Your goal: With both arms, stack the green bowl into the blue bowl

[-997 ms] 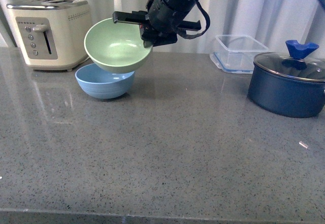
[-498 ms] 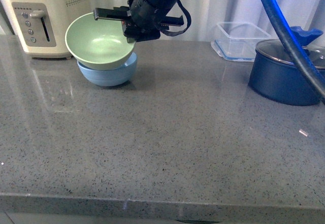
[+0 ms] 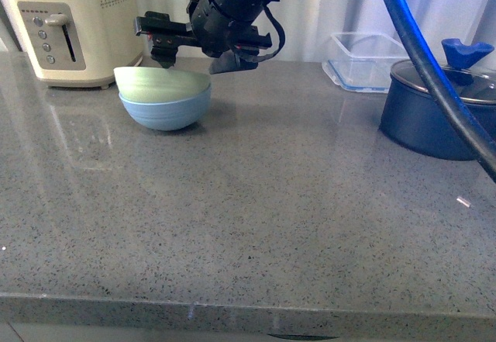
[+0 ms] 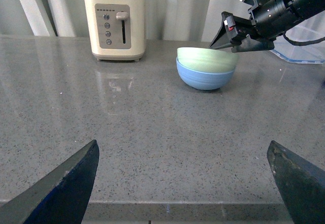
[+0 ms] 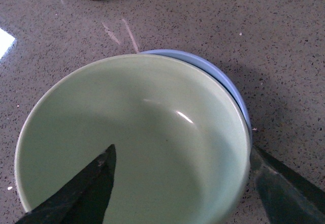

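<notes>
Front view: the green bowl (image 3: 161, 84) is sitting inside the blue bowl (image 3: 164, 112) on the grey countertop (image 3: 256, 226), just to the right of the cream toaster (image 3: 66, 28). It's a bit crooked, with the rim on the toaster side riding higher. The right gripper (image 3: 194, 57) hangs just above the bowls with its jaws spread, holding nothing. Further from the toaster, past the bowls, are a clear plastic container (image 3: 364, 70) and a dark blue lidded pot (image 3: 438, 117), and a blue cable (image 3: 418, 39) cuts across in front of them.

Left wrist view: the left gripper (image 4: 182, 144) is wide open and empty, low over the counter and well away from the toaster (image 4: 116, 23). The stacked bowls (image 4: 205, 69) are near the toaster, with the right gripper (image 4: 228, 41) over them.

Right wrist view: looking straight down into the green bowl (image 5: 137, 142), the blue bowl (image 5: 223, 82) shows only as a crescent on one side. The right gripper (image 5: 183, 150) is open, one finger over the bowl's inside, the other outside its rim.
</notes>
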Motion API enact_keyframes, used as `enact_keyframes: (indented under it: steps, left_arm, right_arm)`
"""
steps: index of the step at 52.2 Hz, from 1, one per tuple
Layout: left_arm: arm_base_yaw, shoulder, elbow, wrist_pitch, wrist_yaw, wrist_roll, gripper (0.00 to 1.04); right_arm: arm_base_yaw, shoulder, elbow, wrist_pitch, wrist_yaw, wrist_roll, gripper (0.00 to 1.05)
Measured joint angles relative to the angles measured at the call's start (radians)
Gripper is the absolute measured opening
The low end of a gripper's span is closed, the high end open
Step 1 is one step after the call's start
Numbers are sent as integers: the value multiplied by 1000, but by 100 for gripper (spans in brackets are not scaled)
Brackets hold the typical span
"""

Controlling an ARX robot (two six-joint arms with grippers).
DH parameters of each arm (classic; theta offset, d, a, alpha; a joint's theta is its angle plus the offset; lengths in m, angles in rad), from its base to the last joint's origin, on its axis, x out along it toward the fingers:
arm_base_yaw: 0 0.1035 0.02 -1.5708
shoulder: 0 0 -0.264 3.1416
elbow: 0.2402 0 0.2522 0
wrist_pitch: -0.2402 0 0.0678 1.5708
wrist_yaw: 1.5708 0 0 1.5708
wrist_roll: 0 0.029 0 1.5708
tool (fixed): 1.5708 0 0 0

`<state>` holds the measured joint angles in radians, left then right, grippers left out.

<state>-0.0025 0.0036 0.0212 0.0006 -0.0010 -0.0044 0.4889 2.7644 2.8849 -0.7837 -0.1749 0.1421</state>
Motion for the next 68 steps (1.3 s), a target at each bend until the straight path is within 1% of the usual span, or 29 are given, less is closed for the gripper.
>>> enact_keyframes:
  steps: [1, 2, 8, 9, 10, 12, 13, 19, 24, 30, 41, 42, 47, 52, 57, 63, 68]
  left_arm:
    - [0, 0, 0, 0, 0, 0, 98]
    - [0, 0, 0, 0, 0, 0, 98]
    - [0, 0, 0, 0, 0, 0, 98]
    - [0, 0, 0, 0, 0, 0, 98]
    - [0, 0, 0, 0, 0, 0, 98]
    - [0, 0, 0, 0, 0, 0, 98]
    - [0, 0, 0, 0, 0, 0, 98]
    - [0, 0, 0, 0, 0, 0, 98]
    - [0, 0, 0, 0, 0, 0, 98]
    - [0, 0, 0, 0, 0, 0, 98]
    - [0, 0, 0, 0, 0, 0, 98]
    - [0, 0, 0, 0, 0, 0, 98]
    - [0, 0, 0, 0, 0, 0, 98]
    - [0, 0, 0, 0, 0, 0, 98]
    - [0, 0, 0, 0, 0, 0, 98]
    - [0, 0, 0, 0, 0, 0, 98]
    - [0, 0, 0, 0, 0, 0, 98]
  right_arm:
    - [-1, 0, 0, 0, -2, 0, 79]
    - [-3, 0, 0, -2, -7, -1, 85]
    - [-13, -6, 0, -7, -16, -8, 101]
    - [-15, -8, 0, -7, -17, -8, 102]
    - [-15, -8, 0, -7, -17, -8, 102]
    - [-26, -22, -10, -2, -20, -10, 94]
    - [-31, -42, -42, 19, -22, -16, 93]
    - [-59, -192, -279, 172, -27, -24, 95]
    - [-114, -437, -609, 327, -30, -36, 95]
    - [-164, -606, -830, 413, -32, -43, 95]
    - [-294, -884, -1298, 540, -28, -53, 95]
    - [-302, -898, -1323, 545, -28, -54, 95]
    - [-385, -1057, -1570, 577, -36, -68, 95]
    - [-463, -1210, -1752, 576, -46, -82, 95]
    - [-579, -1430, -1964, 529, -61, -121, 95]
    - [-661, -1608, -2115, 463, -37, -161, 95]
    - [-680, -1675, -2153, 454, -34, -174, 95]
